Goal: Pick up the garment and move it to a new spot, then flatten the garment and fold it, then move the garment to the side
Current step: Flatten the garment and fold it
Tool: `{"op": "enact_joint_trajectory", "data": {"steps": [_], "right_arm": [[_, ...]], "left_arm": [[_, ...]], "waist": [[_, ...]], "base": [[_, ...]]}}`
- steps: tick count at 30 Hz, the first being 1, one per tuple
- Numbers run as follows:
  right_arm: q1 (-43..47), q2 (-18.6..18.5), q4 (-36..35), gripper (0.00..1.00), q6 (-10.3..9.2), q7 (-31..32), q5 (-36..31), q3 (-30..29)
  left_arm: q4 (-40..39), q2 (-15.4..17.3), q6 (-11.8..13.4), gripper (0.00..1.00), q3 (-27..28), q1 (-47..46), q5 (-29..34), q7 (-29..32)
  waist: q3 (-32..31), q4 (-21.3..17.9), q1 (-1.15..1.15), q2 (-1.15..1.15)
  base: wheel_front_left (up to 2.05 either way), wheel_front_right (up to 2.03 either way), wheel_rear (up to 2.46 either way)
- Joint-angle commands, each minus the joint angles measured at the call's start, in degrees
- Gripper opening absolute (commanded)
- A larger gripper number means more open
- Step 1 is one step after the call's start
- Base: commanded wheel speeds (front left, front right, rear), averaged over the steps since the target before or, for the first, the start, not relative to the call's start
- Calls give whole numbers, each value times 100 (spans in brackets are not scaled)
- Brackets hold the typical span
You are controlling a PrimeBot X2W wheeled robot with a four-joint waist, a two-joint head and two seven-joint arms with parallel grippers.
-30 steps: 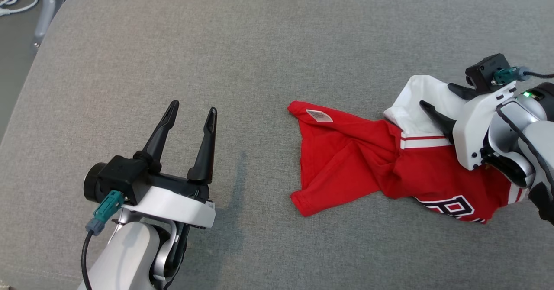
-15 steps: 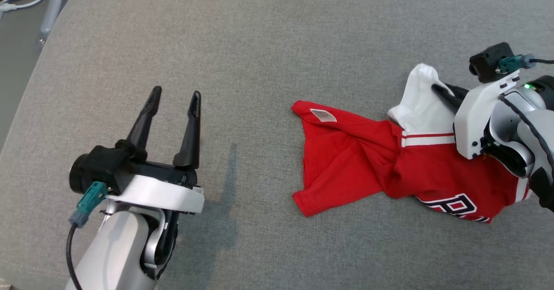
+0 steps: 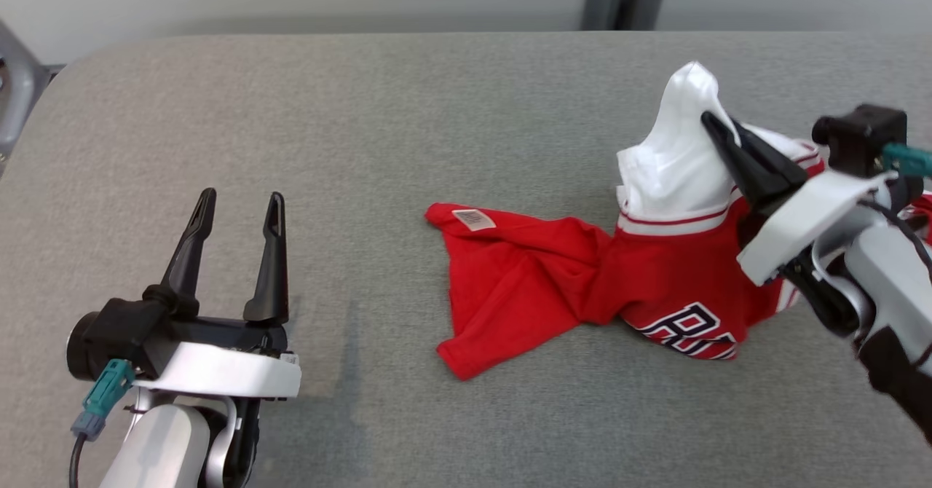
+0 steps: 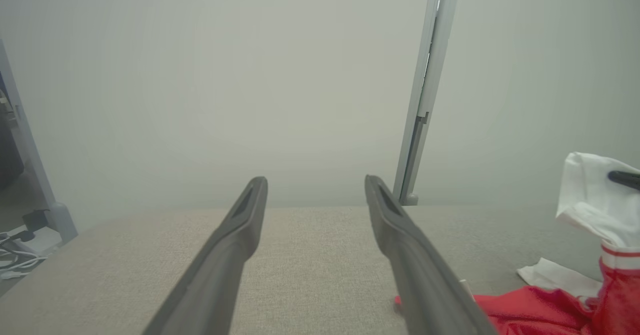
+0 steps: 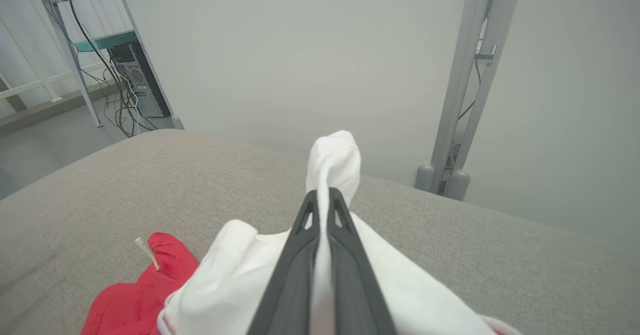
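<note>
Between the closed fingers of the right gripper (image 3: 711, 121) sits the shirt (image 3: 539, 284), pinched by its white end; the left gripper (image 3: 237, 207) stands wide, empty. Pick-up step, I judge; next it needs lifting clear and carrying.

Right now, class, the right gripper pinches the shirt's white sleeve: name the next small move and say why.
Probably lift the right gripper a little, to carry the shirt off the cushion. It is shut on the white sleeve, yet most of the red cloth lies on the cushion, and the left gripper stands open.
</note>
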Motion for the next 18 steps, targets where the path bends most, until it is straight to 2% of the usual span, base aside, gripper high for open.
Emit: {"op": "enact_joint_trajectory", "data": {"steps": [1, 4, 7, 11, 17, 18], "right_arm": [[266, 25, -180, 0, -3, -48, -143, -319], [1295, 190, -880, 0, -2, -45, -659, -1435], [2485, 541, -1662, 0, -2, -37, -1350, -2440], [3683, 958, -2297, 0, -2, -38, -2034, -3121], [4447, 1403, -2194, 0, -2, -38, -2383, -3622], [4512, 1430, -2094, 16, -2, -38, -2428, -3652]], "left_arm": [[-40, 60, 43, 100, 47, 65, 5, -10], [-132, 105, 74, 100, 56, 172, -19, 50], [-220, 148, 99, 100, 62, 238, -33, 105], [-303, 195, 110, 100, 30, 301, -35, 204], [-377, 219, 113, 100, -40, 337, -46, 306], [-380, 228, 116, 100, -50, 348, -44, 318]], "waist": [[-133, -181, 0, 0], [-190, -296, 0, 0], [-224, -386, 0, 0], [-238, -464, 0, 0], [-257, -530, 0, 0], [-258, -542, 0, 0]], "base": [[0, 0, 0], [0, 0, 0], [0, 0, 0], [0, 0, 0], [0, 0, 0], [0, 0, 0]]}}
